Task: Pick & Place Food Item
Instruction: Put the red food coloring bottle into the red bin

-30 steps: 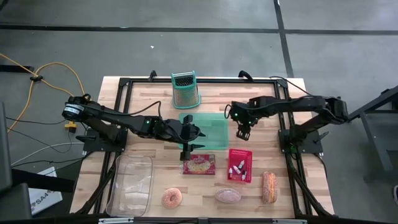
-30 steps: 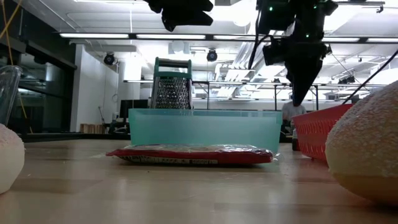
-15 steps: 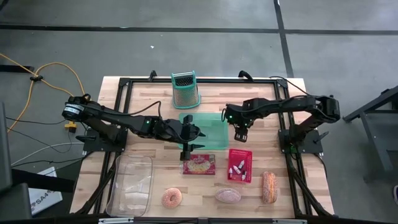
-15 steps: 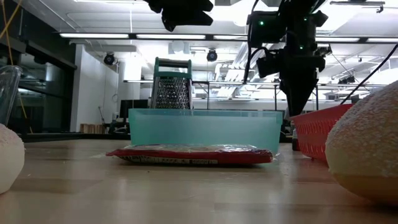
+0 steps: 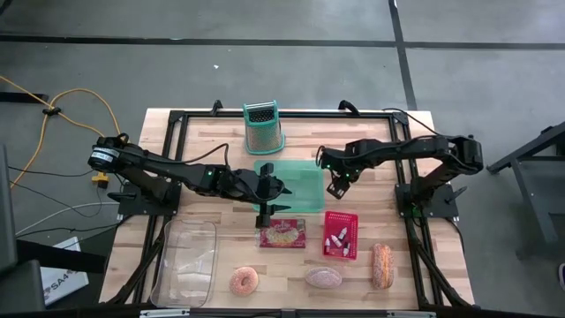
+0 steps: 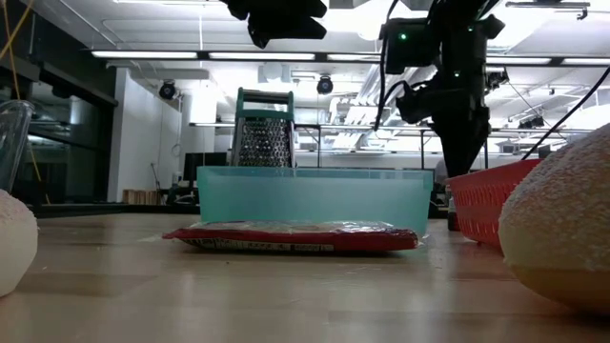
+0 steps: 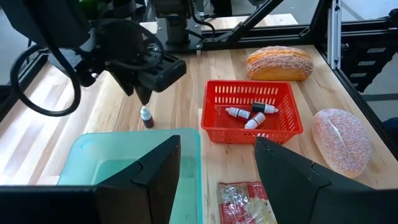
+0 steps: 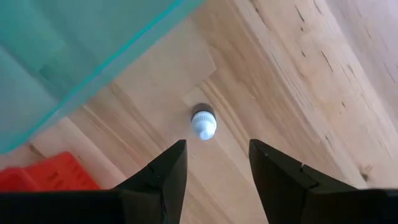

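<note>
Table: a pale wooden-plank table top (image 5: pixel 199 146) with a black metal frame is carrying everything.
Left arm: it is reaching in from the left edge, its left gripper (image 5: pixel 267 196) hanging over the teal bin's near left part; the fingers are standing apart with nothing between them.
Right arm: it is stretching in from the right edge, its right gripper (image 5: pixel 335 187) pointing down just beside the bin's right wall; the fingers (image 8: pixel 163 180) are spread a little and gripping nothing.
Clear tub: a long transparent plastic container (image 5: pixel 185 261) is lying at the near left corner.
Teal bin: a translucent teal rectangular plastic bin (image 5: pixel 305 181) is sitting mid-table.
Grater: a teal-framed metal box grater (image 5: pixel 263 129) is standing upright behind the bin.
Red basket: a red slotted plastic basket (image 7: pixel 253 112) is holding three small white-capped bottles, near the bin's right front corner.
Bread: a sesame-crusted bread roll (image 5: pixel 381 265) is lying near the right front.
Packet: a flat red snack packet (image 5: pixel 282 235) is lying just in front of the bin.
Doughnut: a sugared ring doughnut (image 5: pixel 244 282) is lying at the front edge.
Bun: a pinkish speckled bun (image 5: pixel 323 278) is lying beside the doughnut.
Task bottle: a tiny white-capped dark sauce bottle (image 7: pixel 147 117) is standing upright on the wood directly under the right gripper, between bin and basket, not touched.
</note>
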Robot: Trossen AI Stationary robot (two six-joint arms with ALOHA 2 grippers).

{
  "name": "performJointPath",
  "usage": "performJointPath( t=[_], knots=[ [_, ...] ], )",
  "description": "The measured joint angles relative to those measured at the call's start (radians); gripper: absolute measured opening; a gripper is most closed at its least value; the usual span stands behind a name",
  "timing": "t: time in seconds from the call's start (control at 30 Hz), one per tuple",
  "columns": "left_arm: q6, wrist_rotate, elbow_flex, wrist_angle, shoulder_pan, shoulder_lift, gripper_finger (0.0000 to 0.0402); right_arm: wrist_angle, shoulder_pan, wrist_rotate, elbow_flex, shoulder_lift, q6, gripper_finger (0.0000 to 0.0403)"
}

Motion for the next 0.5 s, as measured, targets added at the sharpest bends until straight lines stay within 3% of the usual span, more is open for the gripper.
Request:
performJointPath(
  t=[0.5],
  knots=[
    [0.0, 0.0, 0.0, 0.0, 0.0, 0.0, 0.0198, 0.047, 0.025, -0.002, 0.0, 0.119, 0.022, 0.0161]
  ],
)
